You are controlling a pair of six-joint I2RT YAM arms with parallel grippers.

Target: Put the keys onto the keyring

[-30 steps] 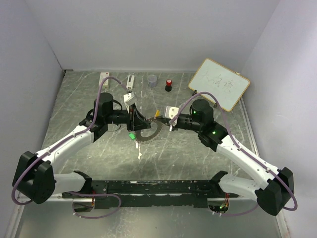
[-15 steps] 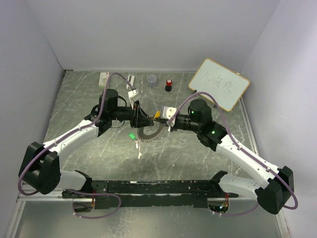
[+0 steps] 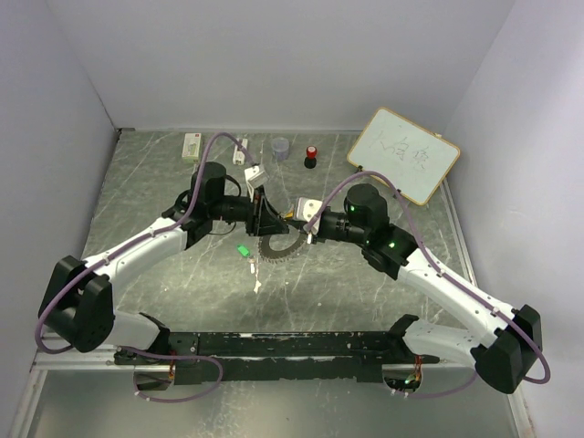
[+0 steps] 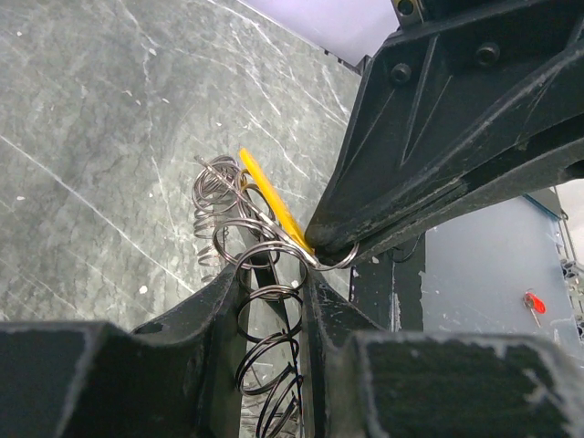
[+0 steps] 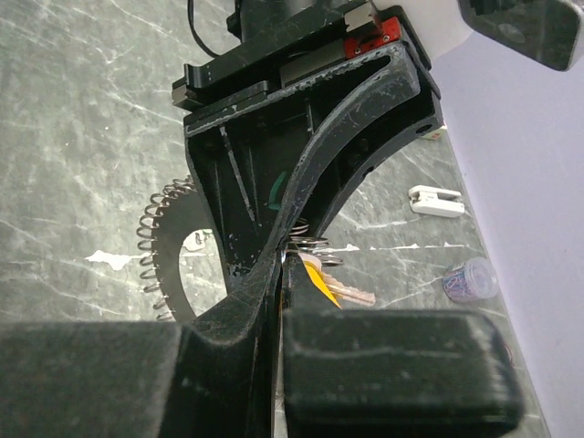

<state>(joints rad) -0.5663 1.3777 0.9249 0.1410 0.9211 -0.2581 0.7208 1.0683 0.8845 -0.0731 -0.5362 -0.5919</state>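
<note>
While the left gripper (image 4: 271,285) clamps the keyring (image 4: 217,205) between its two fingers, the ring's wire coils stand up through the narrow gap between them. The right gripper (image 5: 281,274) meets it tip to tip from 3 o'clock in the overhead view, jaws pressed fully together. It seems to pinch the yellow key (image 5: 321,281) by its head, though the contact is partly hidden behind the fingers. The key's copper-coloured shaft sticks out to the right in the right wrist view. In the left wrist view the yellow head lies right against the ring's coils at the right gripper's tip.

Seen from above, the ring hangs as a curved arc just below both grippers, near the middle of the table (image 3: 146,201). The green key (image 3: 244,250) lies loose on the table at 9 o'clock of the ring, just beside it and held by nothing.

Toward 12 o'clock, near the back wall, stand a grey cup (image 3: 280,148) and a red-capped knob (image 3: 311,157). A whiteboard (image 3: 403,155) leans at 2 o'clock.
</note>
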